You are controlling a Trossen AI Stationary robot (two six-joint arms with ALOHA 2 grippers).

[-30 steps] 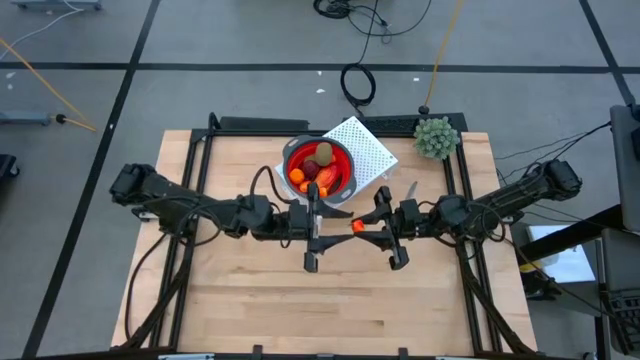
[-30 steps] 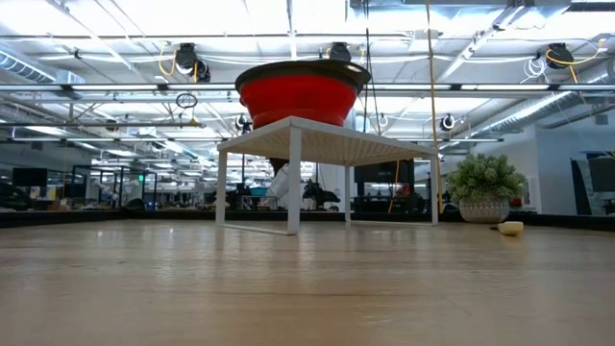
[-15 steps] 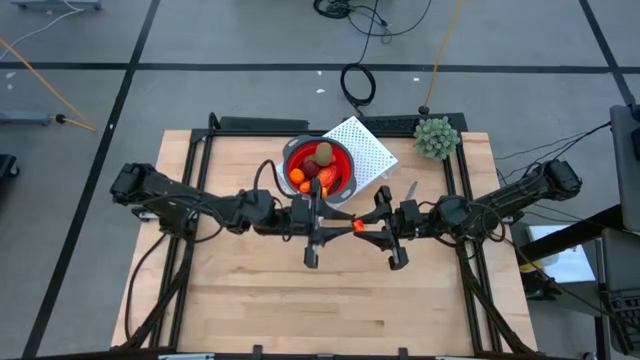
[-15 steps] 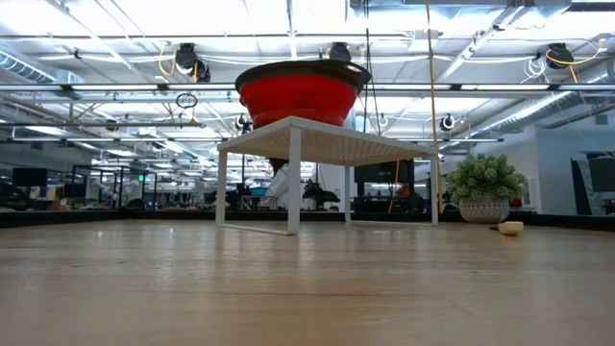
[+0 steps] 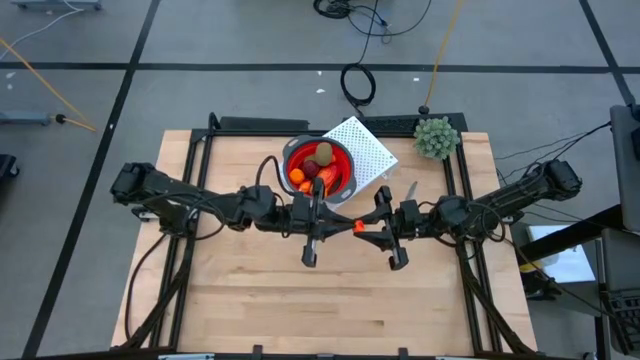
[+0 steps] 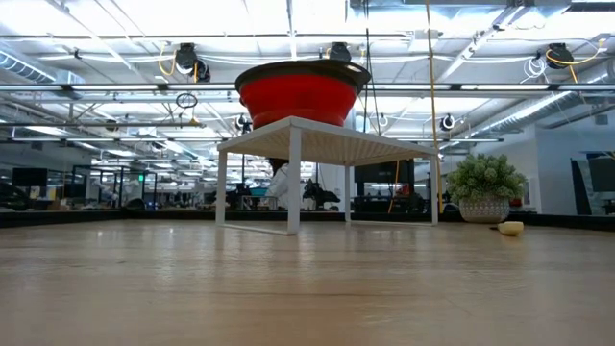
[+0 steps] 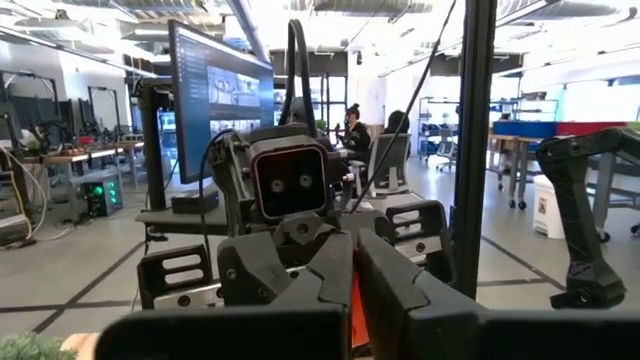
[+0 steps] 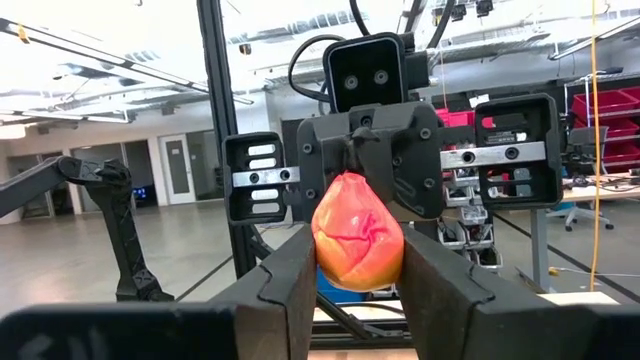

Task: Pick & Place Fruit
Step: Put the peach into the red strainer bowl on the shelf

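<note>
I see the left gripper (image 5: 333, 222) and the right gripper (image 5: 366, 227) meeting nose to nose just above the middle of the wooden tabletop (image 5: 250, 300), with the red-and-yellow fruit (image 5: 357, 226) between them. From the centre outward, the whole 6 o'clock half of the boards lies open, and the 9 o'clock and 3 o'clock margins carry only the arms and the black frame rails.

Left arm: it reaches in from 9 o'clock. Its fingers (image 7: 400, 290) are closed, with a sliver of orange-red showing in the slit between them in the left wrist view; I cannot tell from that whether they pinch the fruit's tip.

Right arm: it reaches in from 3 o'clock. Its fingers (image 8: 290, 275) grip the red-and-yellow fruit (image 8: 357, 232) on both sides, held up in the air.

At 12 o'clock of the meeting point stands the red bowl (image 5: 342, 150) on a white perforated stand (image 5: 368, 148), close behind the left gripper. The bowl holds a brown oval, a dark red ball and orange pieces. A green bushy plant (image 5: 436, 137) sits at 2 o'clock by the tabletop's corner, and a pale-handled knife (image 5: 410, 189) lies between it and the right arm.

The low view shows bare boards in front of the stand (image 6: 317, 144), and an open workshop hall behind.
</note>
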